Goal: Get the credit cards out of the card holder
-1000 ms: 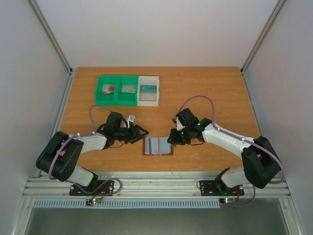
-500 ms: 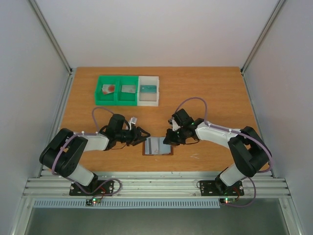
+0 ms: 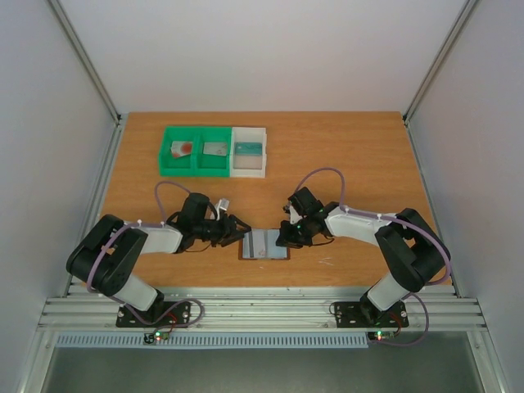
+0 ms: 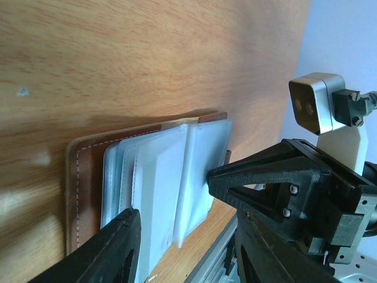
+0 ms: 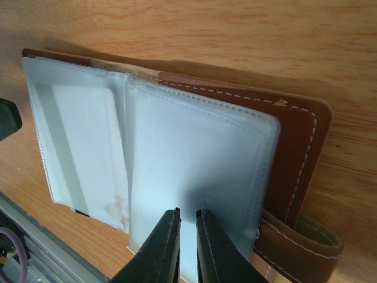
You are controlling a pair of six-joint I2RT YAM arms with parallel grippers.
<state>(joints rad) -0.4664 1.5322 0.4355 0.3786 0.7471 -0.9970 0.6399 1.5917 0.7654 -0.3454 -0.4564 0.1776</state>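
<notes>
The card holder (image 3: 264, 244), brown leather (image 5: 294, 147), lies open on the table with its clear plastic sleeves (image 5: 194, 171) fanned upward. A whitish credit card (image 5: 76, 135) shows inside the left sleeve and appears again as the pale card (image 4: 159, 188) in the left wrist view. My right gripper (image 3: 285, 237) is shut, only a thin slit between its jaws. Its tips (image 5: 188, 212) rest on the right-hand sleeve, with nothing visibly between them. My left gripper (image 3: 239, 228) stands open at the wallet's left edge (image 4: 185, 236), its fingers straddling the sleeves without closing on them.
At the back left stand two green bins (image 3: 195, 160) and a white bin (image 3: 249, 164), each with a card lying inside, one partly red (image 3: 182, 148). Both forearms lie low over the table, either side of the wallet. The table's near edge (image 3: 262, 286) is just in front of it.
My right gripper has moved left and down onto the wallet's sleeves, and its jaws have narrowed to shut. The left gripper has edged right, closer to the wallet, still open.
</notes>
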